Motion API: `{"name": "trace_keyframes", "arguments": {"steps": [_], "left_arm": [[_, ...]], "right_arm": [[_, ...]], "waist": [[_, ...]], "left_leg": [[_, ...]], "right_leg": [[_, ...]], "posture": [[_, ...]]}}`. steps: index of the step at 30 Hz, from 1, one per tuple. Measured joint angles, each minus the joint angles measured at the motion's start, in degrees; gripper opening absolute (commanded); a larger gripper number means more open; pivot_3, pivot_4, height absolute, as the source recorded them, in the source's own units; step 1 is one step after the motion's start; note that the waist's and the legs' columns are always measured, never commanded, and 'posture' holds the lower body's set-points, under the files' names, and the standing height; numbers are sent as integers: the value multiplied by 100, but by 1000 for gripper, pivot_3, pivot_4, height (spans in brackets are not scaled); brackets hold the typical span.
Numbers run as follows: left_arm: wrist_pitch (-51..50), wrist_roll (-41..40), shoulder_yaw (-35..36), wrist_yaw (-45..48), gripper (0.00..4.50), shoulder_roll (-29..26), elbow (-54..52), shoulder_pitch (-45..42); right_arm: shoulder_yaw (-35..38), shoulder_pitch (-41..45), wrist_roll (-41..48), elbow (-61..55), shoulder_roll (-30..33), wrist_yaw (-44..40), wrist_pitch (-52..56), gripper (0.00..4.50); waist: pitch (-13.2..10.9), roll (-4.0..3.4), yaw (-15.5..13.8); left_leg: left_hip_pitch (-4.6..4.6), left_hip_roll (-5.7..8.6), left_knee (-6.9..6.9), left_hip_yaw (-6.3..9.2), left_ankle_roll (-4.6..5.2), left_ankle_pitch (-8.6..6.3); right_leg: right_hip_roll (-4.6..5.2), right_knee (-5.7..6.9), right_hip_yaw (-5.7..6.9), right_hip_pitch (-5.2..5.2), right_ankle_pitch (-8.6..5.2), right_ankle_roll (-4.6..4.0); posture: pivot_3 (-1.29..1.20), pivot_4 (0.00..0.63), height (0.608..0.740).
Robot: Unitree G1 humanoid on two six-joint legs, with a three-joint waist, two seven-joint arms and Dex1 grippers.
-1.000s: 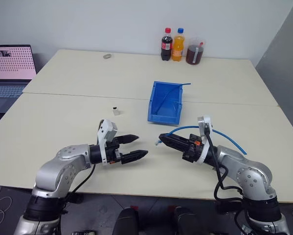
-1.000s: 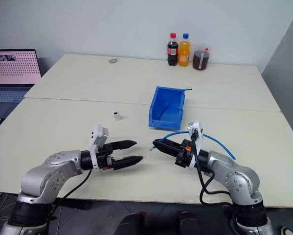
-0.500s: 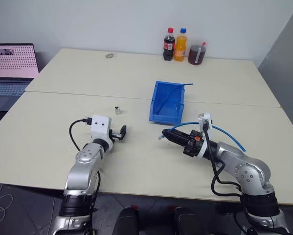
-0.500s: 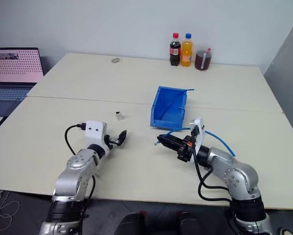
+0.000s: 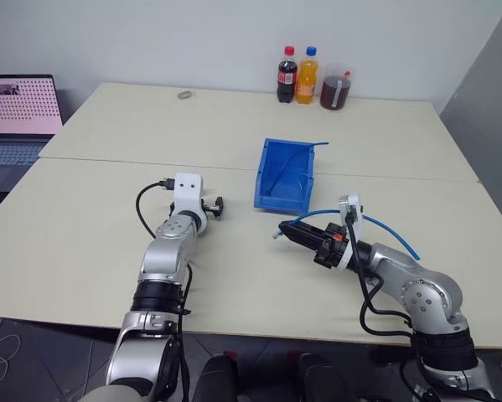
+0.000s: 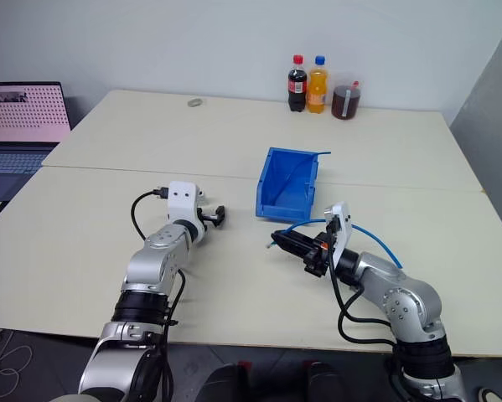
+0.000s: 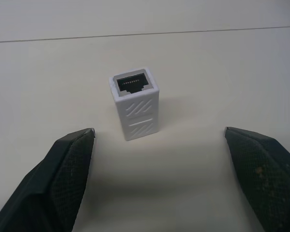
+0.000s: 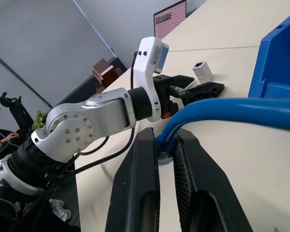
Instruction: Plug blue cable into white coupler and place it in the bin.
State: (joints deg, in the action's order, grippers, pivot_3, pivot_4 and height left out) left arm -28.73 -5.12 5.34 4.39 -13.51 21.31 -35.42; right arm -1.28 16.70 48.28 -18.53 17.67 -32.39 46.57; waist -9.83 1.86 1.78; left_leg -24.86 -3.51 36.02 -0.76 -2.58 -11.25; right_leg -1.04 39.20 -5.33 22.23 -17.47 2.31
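Note:
The white coupler (image 7: 134,104) stands upright on the table with its dark socket facing up. My left gripper (image 7: 159,135) is open, with the coupler just beyond the gap between the fingers and touching neither finger. From the head view, that gripper (image 5: 217,207) lies left of the bin (image 5: 281,201), which is bright blue and rests at mid-table. My right gripper (image 5: 282,232) is shut on the blue cable (image 5: 376,226) near its plug end, well above the table in front of the bin. The cable arcs back over my right forearm. In the right wrist view the cable (image 8: 232,108) runs out from between the shut fingers.
Two drink bottles (image 5: 296,75) and a jar of dark liquid (image 5: 334,85) stand at the far table edge. A laptop (image 5: 16,109) sits off the left side. A small round object (image 5: 183,95) lies far back. A thin blue wire (image 5: 305,146) crosses the bin's top.
My left arm has swung forward from pointing across the table to pointing away at the coupler, fingers still open. My right gripper has kept still with the cable.

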Motion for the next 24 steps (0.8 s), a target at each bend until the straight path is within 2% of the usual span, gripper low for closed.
{"name": "trace_keyframes", "arguments": {"steps": [9, 17, 24], "left_arm": [[244, -96, 185, 36, 4500, 6, 619, -327], [463, -92, 183, 104, 3090, 8, 875, -431], [675, -29, 175, 117, 1587, 5, 1125, -525]], "right_arm": [[0, -34, -8, -39, 4, 28, 0, 124], [0, -37, -9, -48, 7, 42, 1, 122], [-2, -48, -9, -50, 7, 61, 1, 117]], "waist": [[0, 0, 0], [0, 0, -1], [0, 0, 0]], "left_leg": [[-1, 0, 0, 0, 0, 0], [-1, 0, 0, 0, -1, 0], [-1, 0, 0, -1, -1, 0]], "right_leg": [[1, -1, 1, 0, 1, 1], [1, -2, 2, 0, 1, 1], [0, -3, 1, 0, 1, 1]], "posture": [[0, 150, 740], [0, 150, 740], [0, 150, 740]]}}
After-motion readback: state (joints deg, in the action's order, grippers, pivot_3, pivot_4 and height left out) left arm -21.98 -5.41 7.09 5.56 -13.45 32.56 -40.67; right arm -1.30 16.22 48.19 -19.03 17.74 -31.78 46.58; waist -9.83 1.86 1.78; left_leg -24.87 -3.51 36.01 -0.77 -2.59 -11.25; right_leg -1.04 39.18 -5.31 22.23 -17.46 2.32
